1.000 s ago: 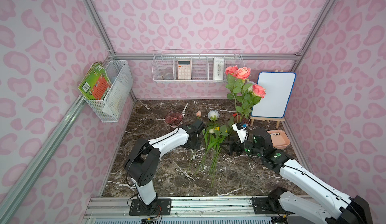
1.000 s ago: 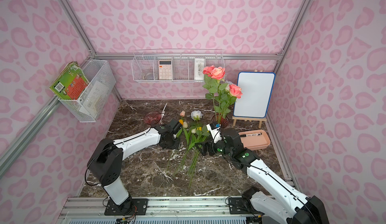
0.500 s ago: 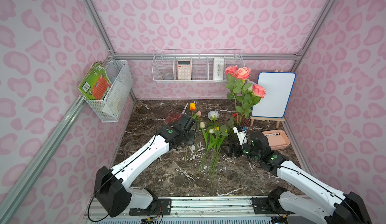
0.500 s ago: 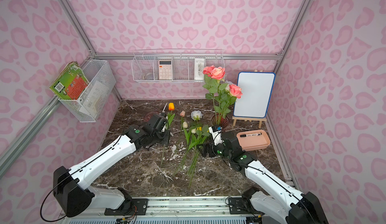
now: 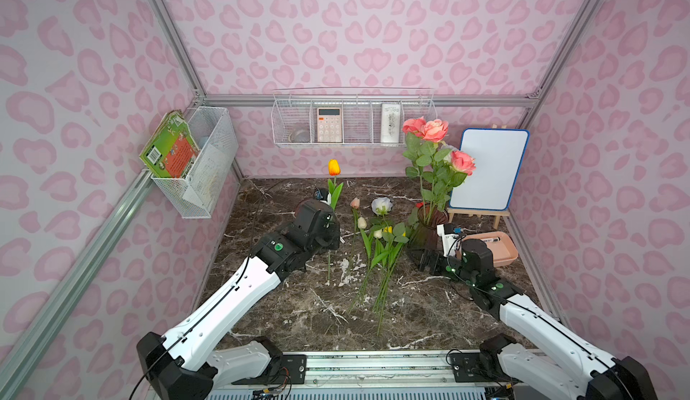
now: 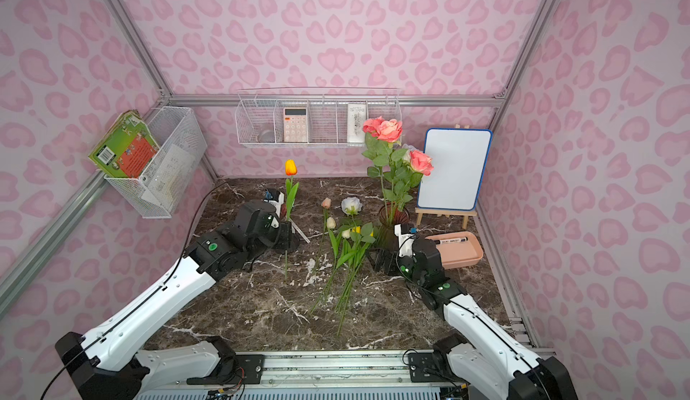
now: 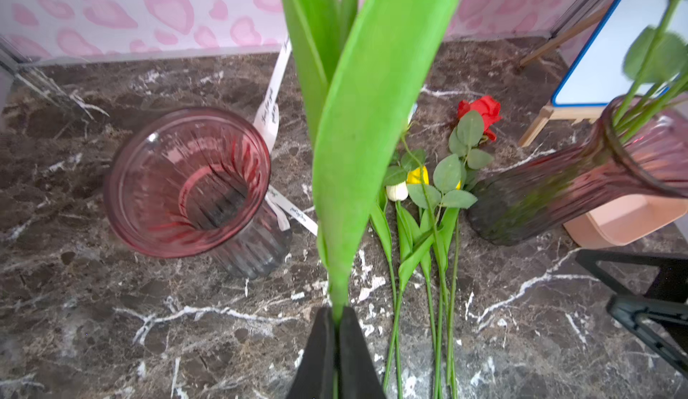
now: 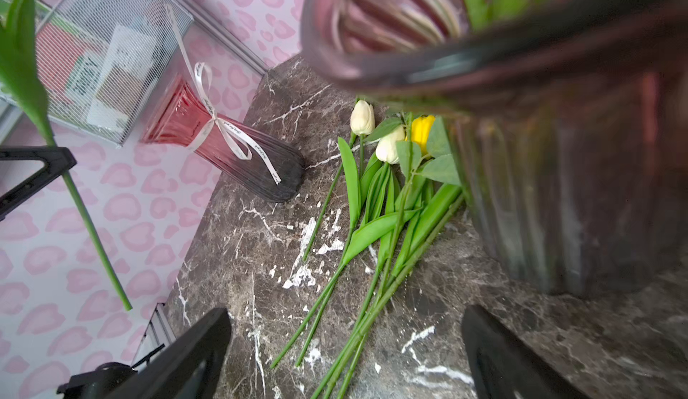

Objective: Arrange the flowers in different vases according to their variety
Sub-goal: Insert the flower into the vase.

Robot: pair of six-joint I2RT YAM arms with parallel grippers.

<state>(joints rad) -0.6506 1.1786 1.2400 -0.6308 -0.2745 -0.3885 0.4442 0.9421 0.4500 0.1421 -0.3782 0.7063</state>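
Where left fingers pinch, orange tulip — upright

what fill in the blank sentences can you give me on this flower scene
1. The tulip held upright by the left gripper has an ____ bloom.
2. The ribbon vase is ____ of flowers.
3. The right gripper has its jaws ____.
4. The pink roses stand in the plain vase beside the blue-framed ____.
Missing words: orange, empty, open, whiteboard.
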